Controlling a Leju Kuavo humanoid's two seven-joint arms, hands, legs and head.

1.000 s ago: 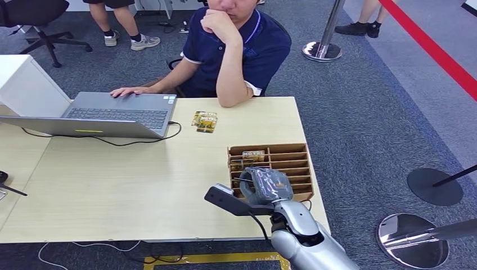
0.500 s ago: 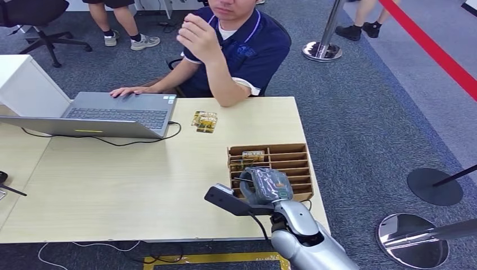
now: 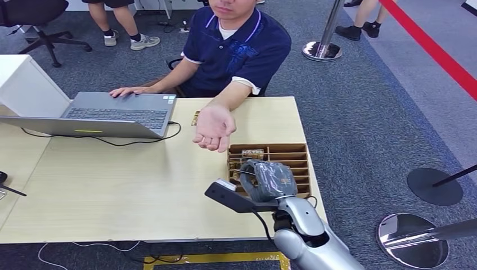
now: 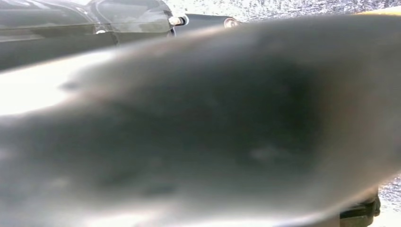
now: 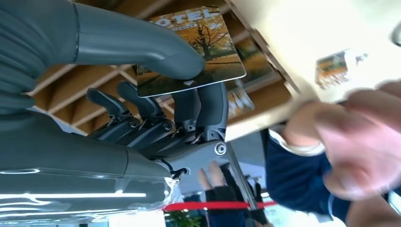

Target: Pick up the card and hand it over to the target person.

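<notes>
The card (image 5: 191, 49) is a thin, flat, stiff rectangle with a printed autumn tree and a glossy face. It is judged to be very light and rigid enough to keep its shape when held by one end, but smooth enough to slide out of a loose pinch. A hold across the two flat faces near one short end is judged best, so that the far end stays free for the person to take.

It is seen to be held across the flat faces in the right wrist view, but near the middle of a long edge. The thick grey thumb of the right hand (image 5: 142, 90) is pressed on the printed face, and the dark fingers (image 5: 210, 106) are closed against the underside. The card is thus pinched at its near part, and its far corner juts out past the fingers. From the head view the right hand (image 3: 269, 180) is seen above the wooden card rack (image 3: 298, 153), which stands at the right-hand edge of the table (image 3: 112, 185), near its front corner. The card itself is hidden there by the back of the hand.

The person's open palm (image 3: 214, 126) is held out over the table, just beyond the rack and apart from the robot's hand. A second card (image 3: 194, 118) lies on the table, partly covered by that arm.

The state of the left hand cannot be told: its wrist view is a dark blur.
</notes>
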